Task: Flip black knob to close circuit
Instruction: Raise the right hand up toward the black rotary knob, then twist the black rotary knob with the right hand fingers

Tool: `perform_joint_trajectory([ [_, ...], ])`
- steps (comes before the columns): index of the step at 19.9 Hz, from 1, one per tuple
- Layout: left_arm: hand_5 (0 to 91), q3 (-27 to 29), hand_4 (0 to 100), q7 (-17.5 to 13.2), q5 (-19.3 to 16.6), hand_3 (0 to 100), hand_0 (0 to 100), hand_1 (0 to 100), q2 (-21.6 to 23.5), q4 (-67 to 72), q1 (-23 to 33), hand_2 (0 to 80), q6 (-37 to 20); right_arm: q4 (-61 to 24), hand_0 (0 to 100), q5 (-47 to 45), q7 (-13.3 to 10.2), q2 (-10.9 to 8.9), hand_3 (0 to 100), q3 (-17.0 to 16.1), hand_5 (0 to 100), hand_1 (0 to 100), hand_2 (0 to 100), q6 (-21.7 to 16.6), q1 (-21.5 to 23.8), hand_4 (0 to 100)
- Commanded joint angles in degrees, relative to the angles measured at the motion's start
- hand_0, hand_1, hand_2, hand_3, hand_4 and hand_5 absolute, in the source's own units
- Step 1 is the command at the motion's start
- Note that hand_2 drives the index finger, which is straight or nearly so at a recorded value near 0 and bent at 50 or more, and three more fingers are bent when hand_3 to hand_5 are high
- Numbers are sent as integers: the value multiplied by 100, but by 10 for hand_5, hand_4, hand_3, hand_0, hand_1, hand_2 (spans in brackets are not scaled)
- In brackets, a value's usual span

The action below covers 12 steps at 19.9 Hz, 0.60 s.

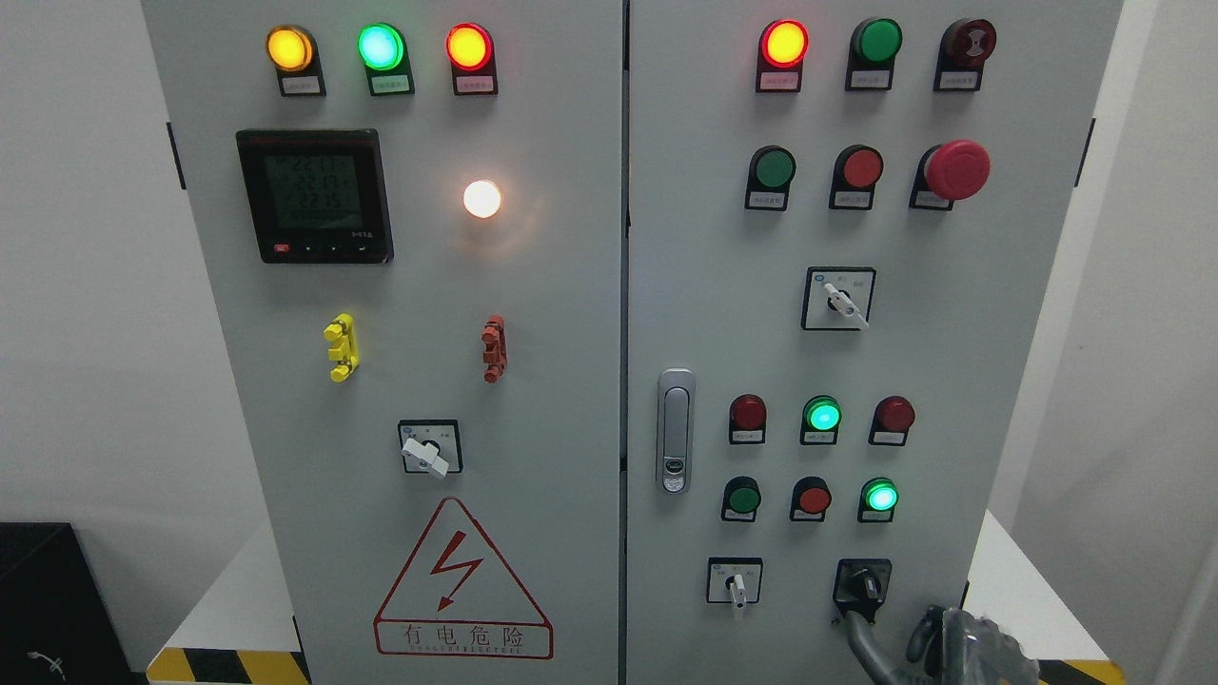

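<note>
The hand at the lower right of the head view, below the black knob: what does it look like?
Only part of the right hand shows. It is grey with a dull metallic sheen, built of rounded, jointed fingers. Its body looks bulky and smooth, with darker gaps between segments. No cables, markings or sleeve are visible. The left hand is out of view.

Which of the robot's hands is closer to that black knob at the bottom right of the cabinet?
The right hand. It sits just below and right of the black knob, one finger reaching up to it. The left hand is out of view.
</note>
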Motion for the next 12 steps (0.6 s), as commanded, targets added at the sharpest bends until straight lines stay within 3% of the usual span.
perform_joint_trajectory([
  [1,0,-123,0,-5,-123,0,120,556,-1,123,0,0,-4,119,0,16,-10,11,952,-135,819,160,805,6,-48,780],
  [12,0,-123,0,-5,-123,0,120,556,-1,123,0,0,-4,119,0,86,-19,11,952,-241,817,163,804,-29,-57,782],
])
